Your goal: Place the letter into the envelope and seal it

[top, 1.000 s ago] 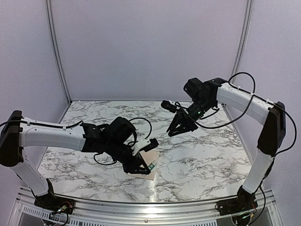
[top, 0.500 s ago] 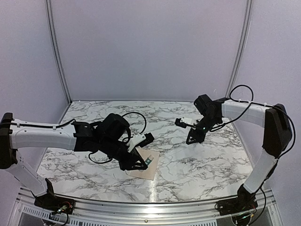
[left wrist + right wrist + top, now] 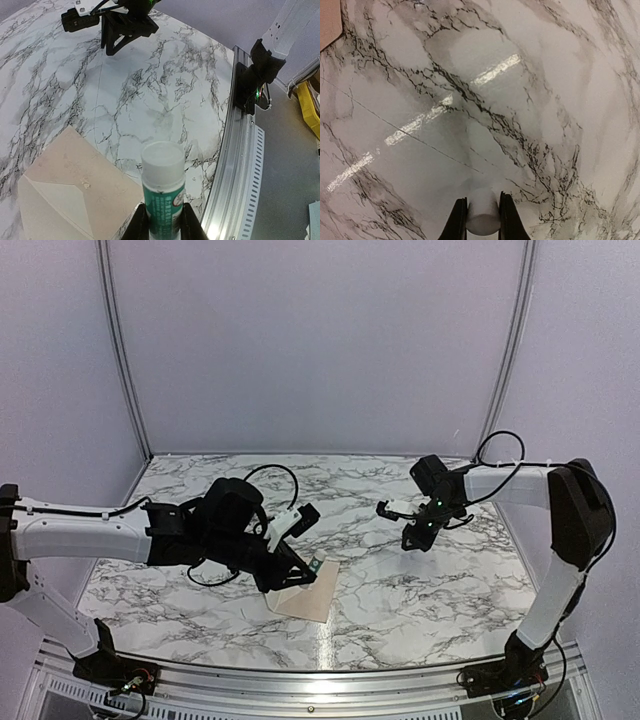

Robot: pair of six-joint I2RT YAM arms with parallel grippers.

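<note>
Top view: envelope [image 3: 303, 600] lies flat on the marble tabletop [image 3: 420, 590] at about 6 o'clock, near the front edge. No separate peach letter shows in any view. Judged to be already inside, but this cannot be confirmed.

Left hand [image 3: 293, 575] is raised over the envelope's 12 o'clock edge, fingers clamped on a glue stick [image 3: 315, 567]. In the left wrist view the green-labelled glue stick [image 3: 162, 192] points out from between the fingers, its white end bare. The envelope [image 3: 70, 195] lies below at 8 o'clock, with the paler triangular flap lying within its outline. Whether the flap is stuck down cannot be told.

Right hand [image 3: 415, 533] is well apart at about 2 o'clock. The right wrist view shows its fingers closed on a short white cylinder [image 3: 483, 216], probably the glue stick's cap, above bare marble.

Judgement:
- One hand keeps the cap clear of the work while the other brings glue to the flap.
- This is the sealing stage, late in the task.
- Risk: the unpinned envelope could slide under the stick's push.
</note>
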